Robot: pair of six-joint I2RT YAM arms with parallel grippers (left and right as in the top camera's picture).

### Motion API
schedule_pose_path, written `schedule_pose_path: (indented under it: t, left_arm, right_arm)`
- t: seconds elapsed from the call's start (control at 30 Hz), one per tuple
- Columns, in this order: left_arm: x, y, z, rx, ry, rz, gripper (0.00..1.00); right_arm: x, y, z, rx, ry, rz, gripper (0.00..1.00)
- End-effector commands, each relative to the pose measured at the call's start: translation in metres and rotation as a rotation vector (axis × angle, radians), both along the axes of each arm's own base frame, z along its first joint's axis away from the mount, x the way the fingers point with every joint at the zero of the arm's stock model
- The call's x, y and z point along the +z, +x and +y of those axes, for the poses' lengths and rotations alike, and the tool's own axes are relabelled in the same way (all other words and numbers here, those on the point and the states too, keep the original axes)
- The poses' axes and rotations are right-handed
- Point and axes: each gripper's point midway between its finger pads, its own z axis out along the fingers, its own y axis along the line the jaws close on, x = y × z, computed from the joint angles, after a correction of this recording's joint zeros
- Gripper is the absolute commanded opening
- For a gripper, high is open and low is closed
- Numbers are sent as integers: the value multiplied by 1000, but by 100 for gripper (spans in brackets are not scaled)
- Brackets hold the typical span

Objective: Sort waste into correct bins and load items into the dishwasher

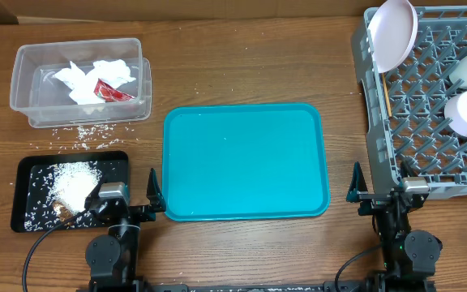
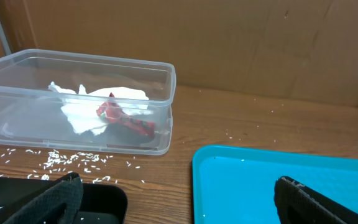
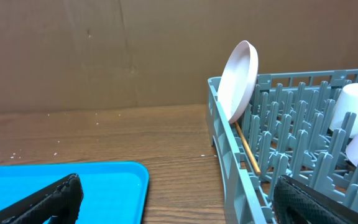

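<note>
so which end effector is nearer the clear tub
Left. The left end effector is by the black tray, in front of the clear tub; the right end effector is across the teal tray, at the dish rack.

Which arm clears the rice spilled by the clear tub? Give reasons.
Left: the left gripper sits beside the black tray, near the spilled rice; the right gripper is across the teal tray, at the dish rack.

Bright, even light; soft shadows.
</note>
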Motion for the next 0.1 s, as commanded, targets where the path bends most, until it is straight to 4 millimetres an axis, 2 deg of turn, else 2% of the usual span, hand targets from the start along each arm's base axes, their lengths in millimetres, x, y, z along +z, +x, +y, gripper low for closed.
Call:
schedule_pose_path:
  t: [0.0, 0.07]
  left_arm:
    - [-1, 0, 2, 12, 1, -6, 100]
    - [-1, 0, 2, 12, 1, -6, 100]
  right_arm:
    - [-2, 0, -3, -12, -8, -5, 100]
    - [-2, 0, -3, -12, -7, -4, 100]
